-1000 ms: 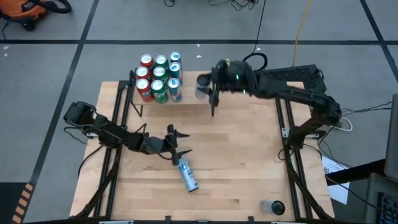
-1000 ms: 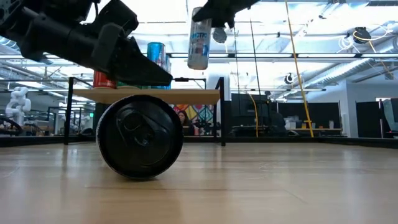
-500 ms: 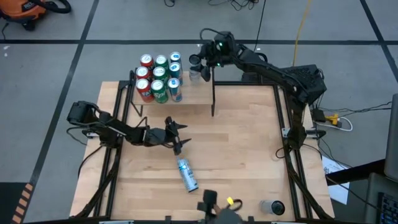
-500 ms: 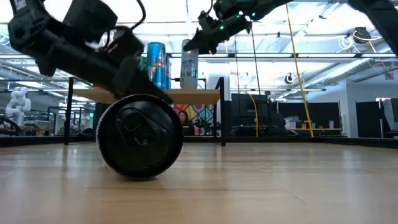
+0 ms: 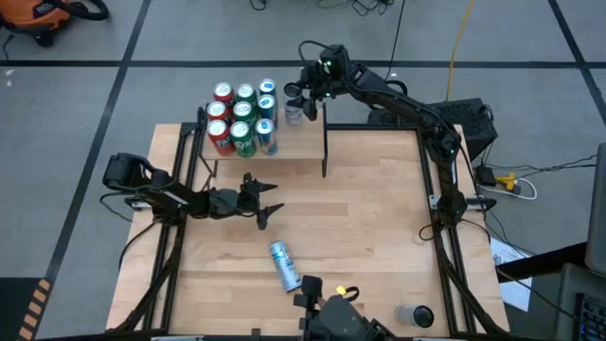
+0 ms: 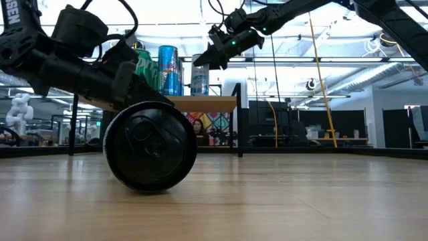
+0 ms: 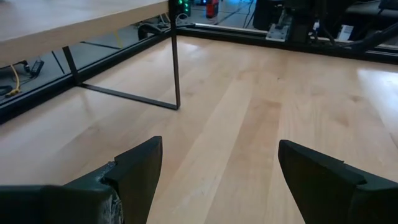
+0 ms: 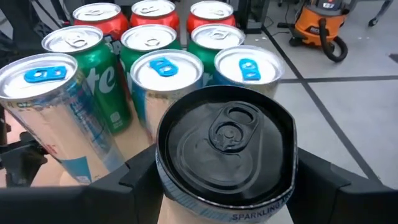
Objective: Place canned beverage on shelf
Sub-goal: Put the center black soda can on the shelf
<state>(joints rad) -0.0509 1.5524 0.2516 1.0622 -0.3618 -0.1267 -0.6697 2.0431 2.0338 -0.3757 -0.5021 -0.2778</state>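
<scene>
The job looks well along: nine cans (image 5: 242, 117) stand upright in a tight cluster on the shelf (image 5: 295, 144) in the upper middle of the high view, and another, a black-topped can (image 8: 225, 148), is held upright by the right claw (image 5: 299, 103) at the shelf's right-hand part, just beside that cluster. In the right wrist view the two dark fingers (image 8: 320, 180) sit either side of the can, clamped on its body below the rim, with its lid close to the blue-tabbed cans next to it. Whether its base already rests on the board I cannot tell; in the low view it hangs close above or right at the board, so lowering and letting go seem to be what remains for this one. More is left after that, I judge: a blue and silver can (image 5: 284, 266) lies on its side on the surface in the lower middle of the high view, and a dark can (image 5: 414, 315) stands near the lower right corner. The left claw (image 5: 262, 202) hovers over the middle-left of the surface, fingers spread wide and holding nothing.
</scene>
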